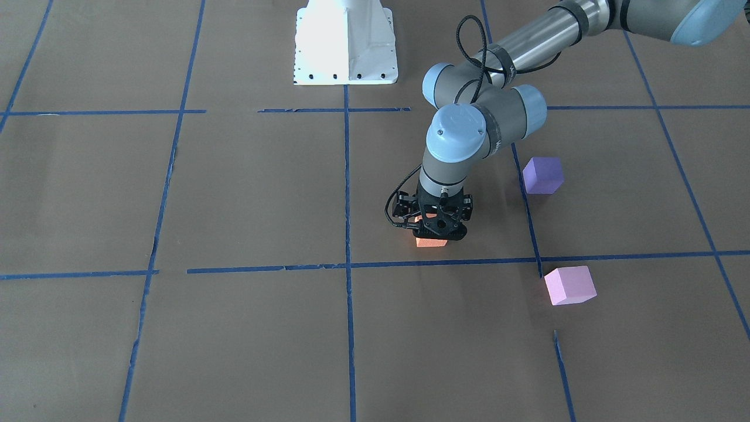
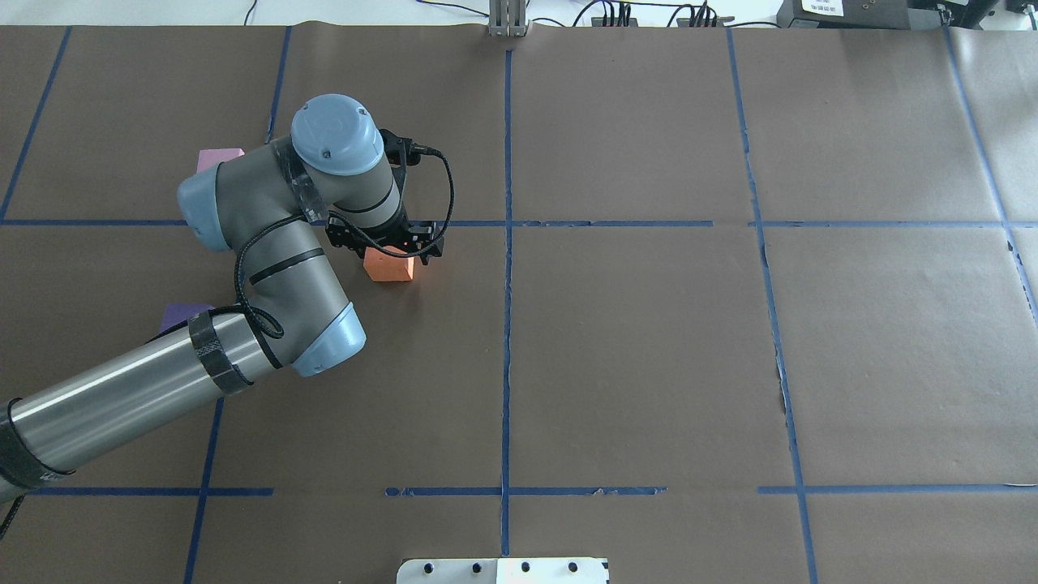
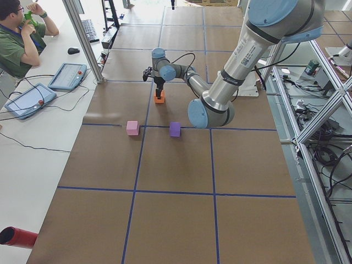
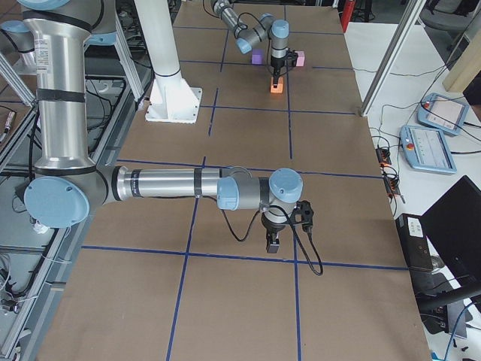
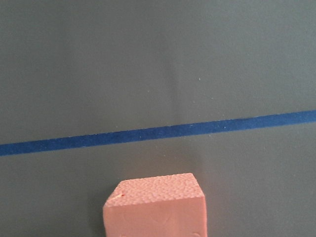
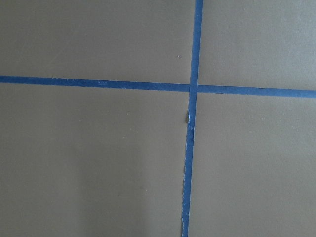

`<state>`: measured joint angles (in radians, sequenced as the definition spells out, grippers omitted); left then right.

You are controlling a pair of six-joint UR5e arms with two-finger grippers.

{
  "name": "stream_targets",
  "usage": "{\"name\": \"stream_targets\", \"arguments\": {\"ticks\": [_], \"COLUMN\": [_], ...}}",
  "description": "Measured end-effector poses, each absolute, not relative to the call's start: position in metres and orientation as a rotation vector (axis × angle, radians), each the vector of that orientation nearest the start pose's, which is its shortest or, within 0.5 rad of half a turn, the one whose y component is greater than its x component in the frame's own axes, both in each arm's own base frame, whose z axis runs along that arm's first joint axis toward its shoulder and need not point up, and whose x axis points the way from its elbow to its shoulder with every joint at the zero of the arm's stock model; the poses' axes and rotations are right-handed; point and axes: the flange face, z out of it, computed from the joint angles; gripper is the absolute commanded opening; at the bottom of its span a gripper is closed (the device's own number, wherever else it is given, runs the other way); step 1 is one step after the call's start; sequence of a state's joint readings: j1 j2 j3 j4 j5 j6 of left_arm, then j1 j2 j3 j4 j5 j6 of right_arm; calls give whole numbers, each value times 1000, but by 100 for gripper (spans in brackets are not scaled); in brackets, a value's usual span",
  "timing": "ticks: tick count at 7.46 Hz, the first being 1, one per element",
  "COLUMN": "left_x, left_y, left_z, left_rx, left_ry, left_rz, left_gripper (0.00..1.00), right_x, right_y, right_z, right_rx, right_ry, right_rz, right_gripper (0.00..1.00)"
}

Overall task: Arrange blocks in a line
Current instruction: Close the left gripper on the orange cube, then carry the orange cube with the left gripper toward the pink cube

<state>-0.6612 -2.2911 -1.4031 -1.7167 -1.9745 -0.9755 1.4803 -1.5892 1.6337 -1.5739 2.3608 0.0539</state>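
Note:
The orange block [image 1: 429, 241] sits between the fingers of my left gripper [image 1: 436, 230], which points straight down and is open, at or just above the paper. In the left wrist view the orange block [image 5: 154, 207] fills the bottom centre, near a blue tape line. The violet-purple block [image 1: 543, 174] and the pale pink block [image 1: 569, 285] lie apart on the table further out on my left. My right gripper [image 4: 269, 242] hangs low over the table far from the blocks; I cannot tell whether it is open or shut.
The table is covered in brown paper with a blue tape grid [image 2: 507, 324]. The white base [image 1: 345, 44] stands at the robot's edge. An operator [image 3: 19, 38] sits beyond the far side with tablets [image 3: 69, 76]. The right wrist view shows only a tape crossing [image 6: 192, 89].

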Motion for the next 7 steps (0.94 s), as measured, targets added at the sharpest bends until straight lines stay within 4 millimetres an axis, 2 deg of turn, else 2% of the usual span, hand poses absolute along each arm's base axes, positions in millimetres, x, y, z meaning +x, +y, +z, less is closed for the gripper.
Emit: {"name": "stream_targets", "arguments": {"ticks": [1, 2, 4, 6, 7], "left_x": [535, 536, 536, 529, 517], "left_y": [-535, -536, -536, -538, -540], "left_z": [286, 288, 289, 284, 272], "left_rx": [91, 91, 90, 94, 101], "left_ry": [783, 782, 782, 782, 782], "left_rz": [77, 76, 76, 71, 64], "left_gripper": [99, 78, 4, 0, 0], "right_x": [18, 18, 18, 18, 18], "right_y": [-490, -490, -490, -490, -490], "right_z": [636, 636, 636, 636, 636], "right_rx": [-18, -18, -18, -18, -18], "right_ry": [-791, -791, -791, -791, -791], "right_rz": [-51, -51, -50, -50, -50], "right_gripper": [100, 100, 100, 100, 100]}}
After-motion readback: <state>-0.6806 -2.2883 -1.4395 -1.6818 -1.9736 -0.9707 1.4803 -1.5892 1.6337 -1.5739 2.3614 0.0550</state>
